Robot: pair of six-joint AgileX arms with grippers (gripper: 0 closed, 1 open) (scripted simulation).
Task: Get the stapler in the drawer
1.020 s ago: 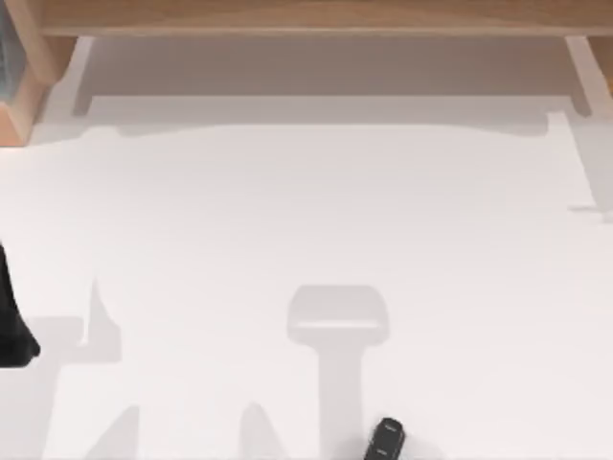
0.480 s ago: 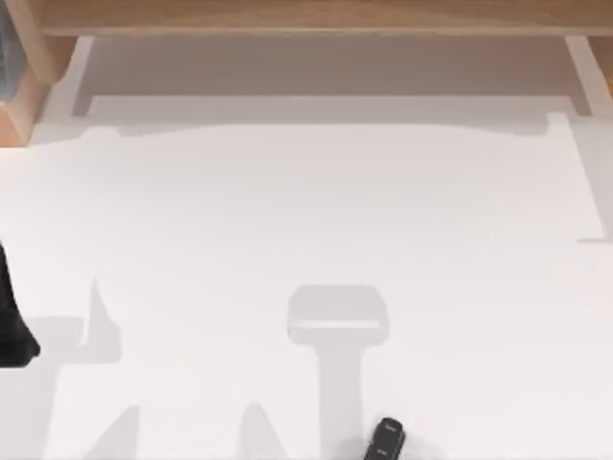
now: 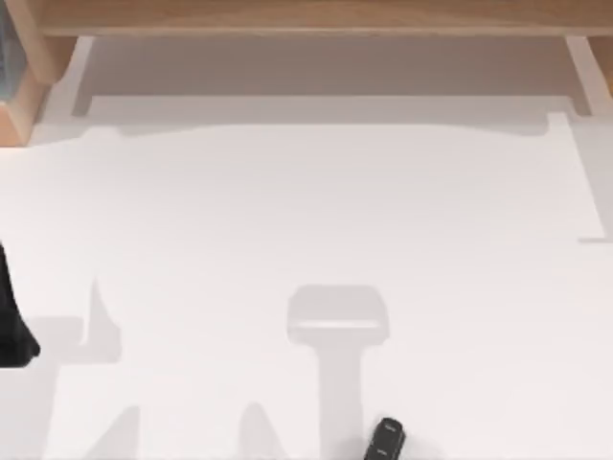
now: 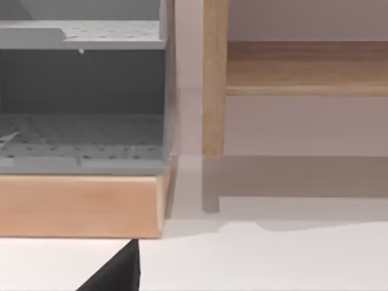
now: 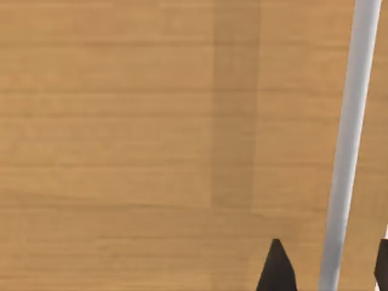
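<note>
At the near edge of the white table (image 3: 306, 220), top view, the stapler (image 3: 385, 440) lies flat, small and black with a rounded end, a little right of centre, partly cut off by the frame. Wooden furniture (image 3: 306, 14) runs along the far edge. Left arm (image 3: 11, 321): a black shape at the table's left edge, well apart from the stapler.

Left wrist view: a grey perforated shelf unit (image 4: 82, 91) on a wooden base, a wooden post (image 4: 214, 79) beside it; one black fingertip (image 4: 118, 273) of the left tool; cannot tell whether it is open.

Right wrist view: the right tool (image 5: 330, 267) close to a wood panel (image 5: 151, 121), its two dark fingers spread apart on either side of a grey bar (image 5: 348, 145), not clamped on it.
</note>
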